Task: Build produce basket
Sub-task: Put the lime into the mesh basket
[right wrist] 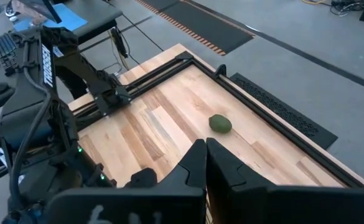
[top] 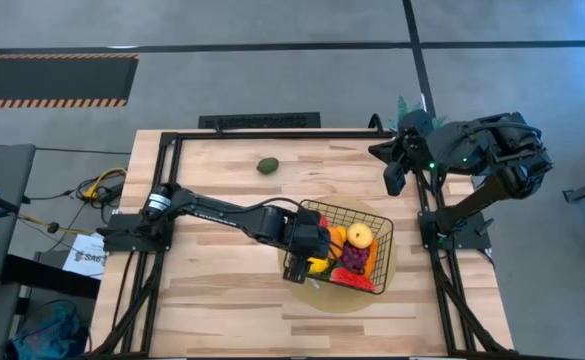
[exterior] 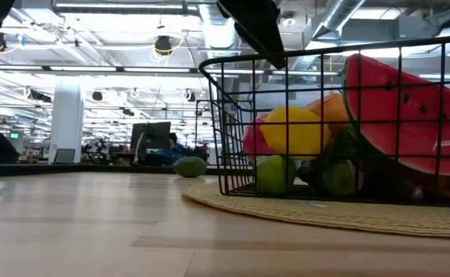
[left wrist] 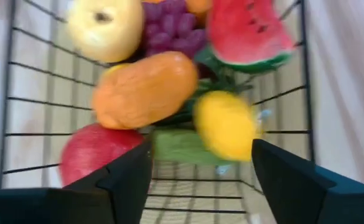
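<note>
The black wire basket (top: 372, 215) stands on a round tan mat (top: 392, 260) right of the table's middle. It holds a watermelon slice (left wrist: 247, 31), purple grapes (left wrist: 169, 31), a pale yellow fruit (left wrist: 104, 28), an orange piece (left wrist: 144, 90), a red apple (left wrist: 98, 155), a green piece (left wrist: 182, 146) and a lemon (left wrist: 225, 124). My left gripper (left wrist: 200, 148) is open above the basket's left end (top: 307, 250); the blurred lemon lies beyond its fingertips, untouched. An avocado (top: 267, 165) lies alone on the table's far part. My right gripper (right wrist: 205, 144) is shut and empty at the far right (top: 394, 178).
The avocado also shows in the low view (exterior: 189, 166) and the right wrist view (right wrist: 219, 124). Black frame rails (top: 272, 133) run along the table's far and side edges. Bare wood lies left of and nearer than the basket.
</note>
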{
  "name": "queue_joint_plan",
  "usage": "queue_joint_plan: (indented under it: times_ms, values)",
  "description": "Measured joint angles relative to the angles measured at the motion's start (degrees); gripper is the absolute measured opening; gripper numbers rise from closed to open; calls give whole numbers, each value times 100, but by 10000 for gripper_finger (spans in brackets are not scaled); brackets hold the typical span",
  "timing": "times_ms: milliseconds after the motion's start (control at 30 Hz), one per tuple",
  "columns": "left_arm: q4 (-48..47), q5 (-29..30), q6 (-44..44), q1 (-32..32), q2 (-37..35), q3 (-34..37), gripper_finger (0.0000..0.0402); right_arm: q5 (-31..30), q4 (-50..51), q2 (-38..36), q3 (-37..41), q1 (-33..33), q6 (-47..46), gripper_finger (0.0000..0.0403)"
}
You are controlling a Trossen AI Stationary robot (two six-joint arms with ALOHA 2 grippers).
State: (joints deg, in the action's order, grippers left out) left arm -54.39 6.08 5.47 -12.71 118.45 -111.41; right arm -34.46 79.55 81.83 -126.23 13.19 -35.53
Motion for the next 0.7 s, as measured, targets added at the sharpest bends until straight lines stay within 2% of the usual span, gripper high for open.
queue_joint_plan:
  times_ms: [100,167,267,367,467,567,700]
  values:
    - [-19,555,136,0,0,-3,272,-4,0,1,0,0,0,17]
    - [-166,1206,137,-2,1,-115,275,-8,0,-1,0,-4,0,17]
    - [-602,2217,291,-14,-6,-544,276,-11,2,-1,0,-4,2,17]
    - [-1282,2748,378,46,-11,-987,276,-11,2,0,0,-4,2,17]
    - [-1851,2689,239,251,-24,-1247,276,-11,4,0,0,-4,2,17]
    - [-2386,2229,71,637,-12,-1258,276,-11,7,1,0,-4,4,17]
    - [-2595,1734,-63,1255,-11,-994,277,-11,20,1,0,-4,20,17]
